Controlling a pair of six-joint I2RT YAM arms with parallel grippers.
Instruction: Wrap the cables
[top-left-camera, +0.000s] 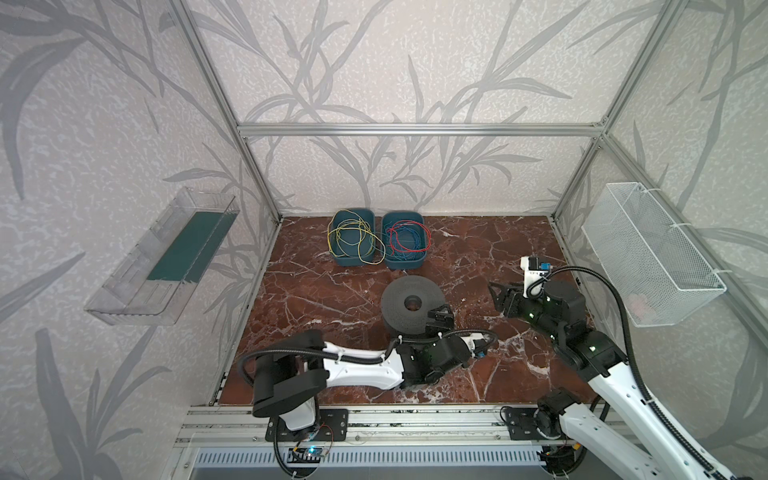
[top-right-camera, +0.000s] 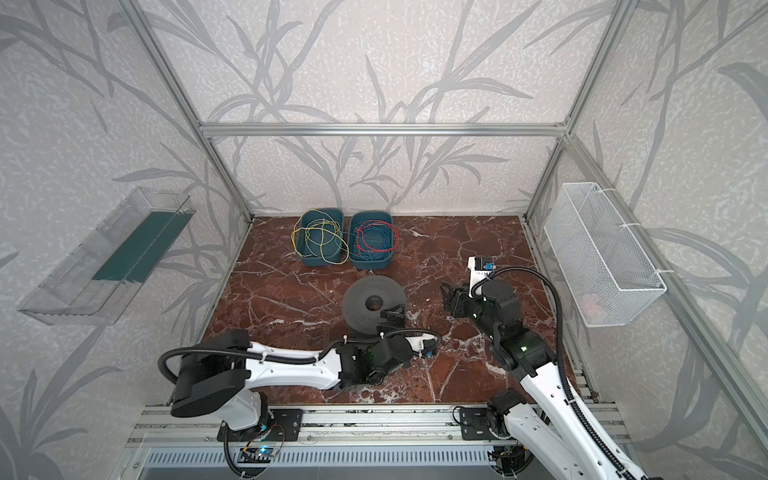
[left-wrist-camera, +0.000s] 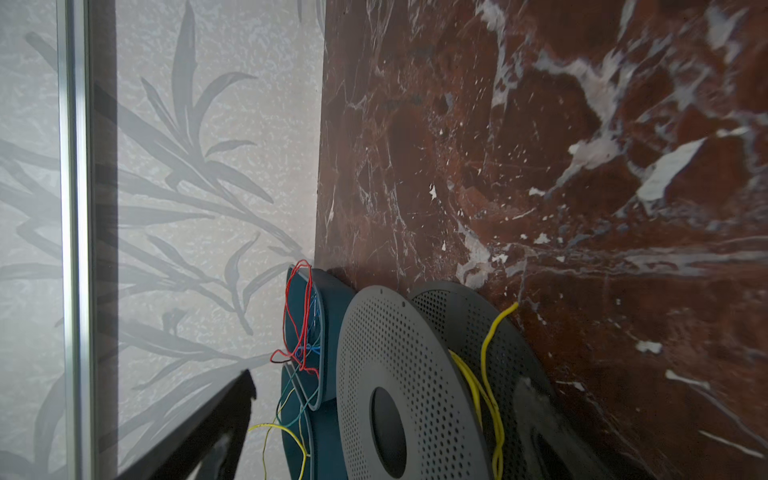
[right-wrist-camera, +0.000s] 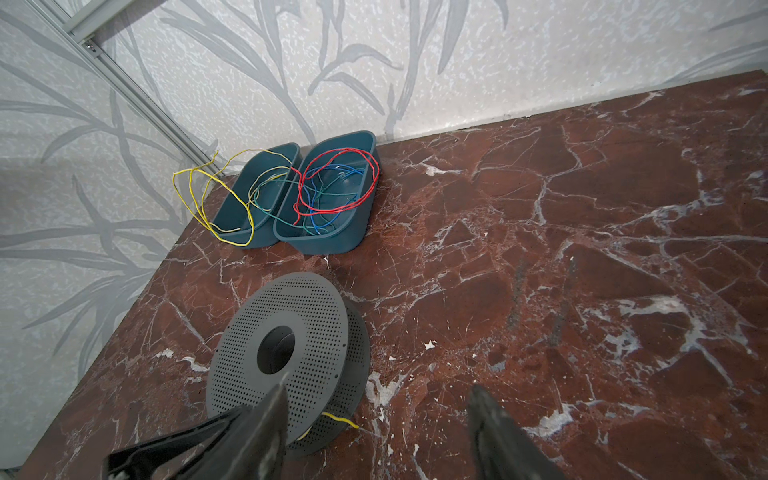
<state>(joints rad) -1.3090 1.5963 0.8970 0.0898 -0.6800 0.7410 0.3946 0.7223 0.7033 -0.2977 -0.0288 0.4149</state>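
Left pincer (top-left-camera: 441, 312) spread | teal bin (top-left-camera: 349, 261): yellow cables (top-left-camera: 353, 227) | neighbouring bin (top-left-camera: 405, 262): red wire (top-left-camera: 391, 241)

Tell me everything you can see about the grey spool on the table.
The grey spool is a dark, matte, plastic-looking reel: two round flanges dotted with small holes around a wide central bore. It lies flat on the red marble tabletop, one flange up, in front of the teal bins. Yellow cable sits between its flanges, one free end poking out. The open left gripper stands at its near right edge; whether they touch cannot be told.
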